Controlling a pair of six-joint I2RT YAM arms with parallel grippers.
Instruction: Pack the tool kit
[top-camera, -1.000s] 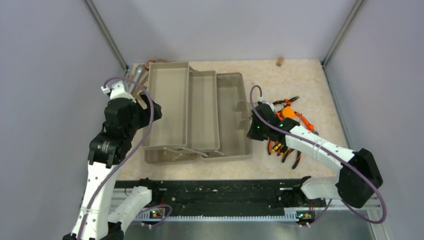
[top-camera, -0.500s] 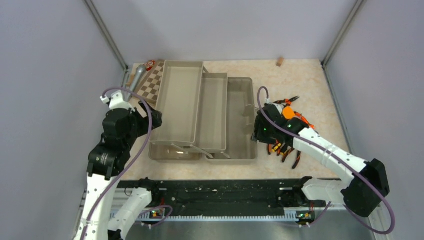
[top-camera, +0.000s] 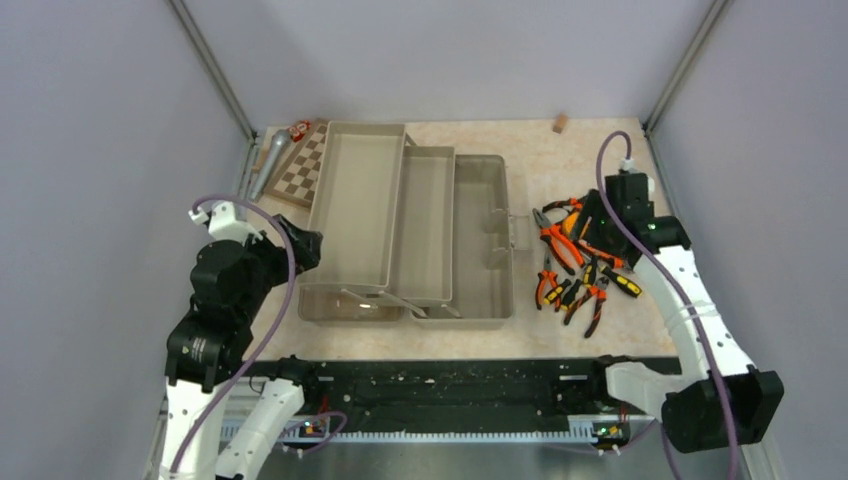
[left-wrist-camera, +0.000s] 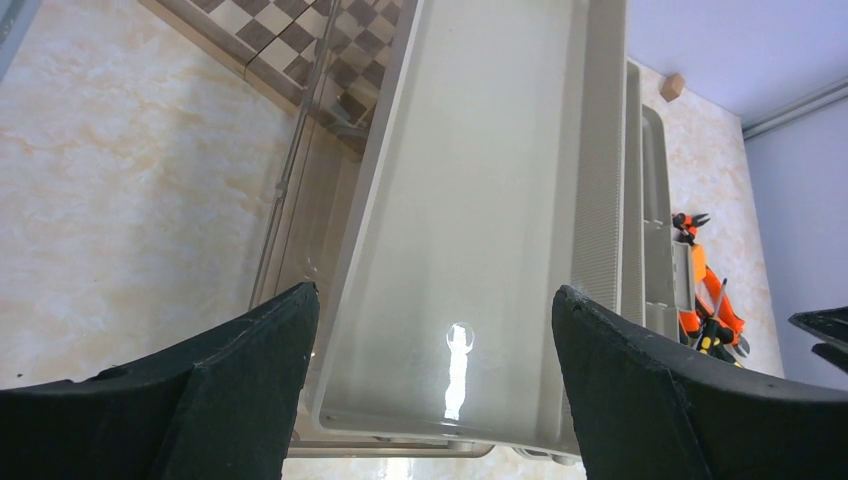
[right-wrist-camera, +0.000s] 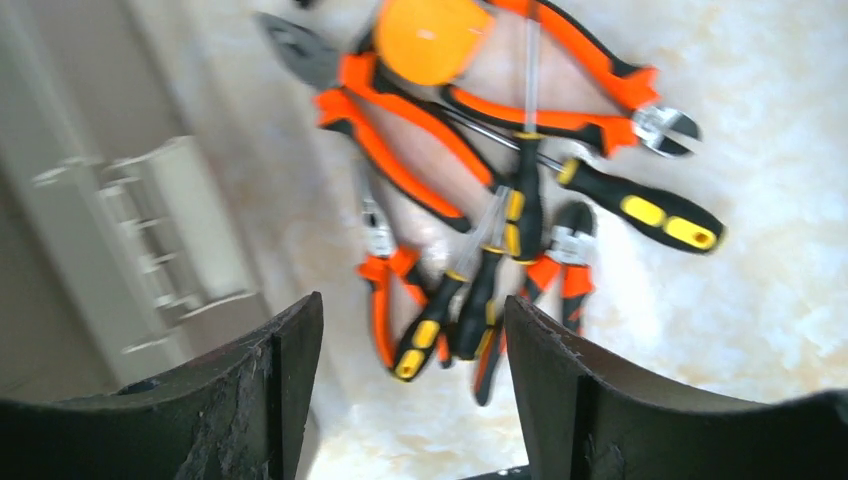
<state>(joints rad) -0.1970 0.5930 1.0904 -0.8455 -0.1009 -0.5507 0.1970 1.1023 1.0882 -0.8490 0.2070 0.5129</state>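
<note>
Over the marbled table (top-camera: 600, 160), the left gripper (left-wrist-camera: 435, 300) is hovering wide open and empty, tray (left-wrist-camera: 480, 200) between its jaws; the right gripper (right-wrist-camera: 412, 305) is gaping empty, pliers (right-wrist-camera: 400, 170) ahead.

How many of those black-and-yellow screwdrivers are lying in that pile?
4 black-handled, yellow-marked screwdrivers: one sticking out sideways from the pile, one through its middle, two side by side at its end. Orange-handled pliers overlap them, so another may be hidden.

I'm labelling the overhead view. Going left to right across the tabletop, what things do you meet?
Silver microphone → chessboard → open toolbox → pile of orange-handled pliers and yellow-black screwdrivers.
</note>
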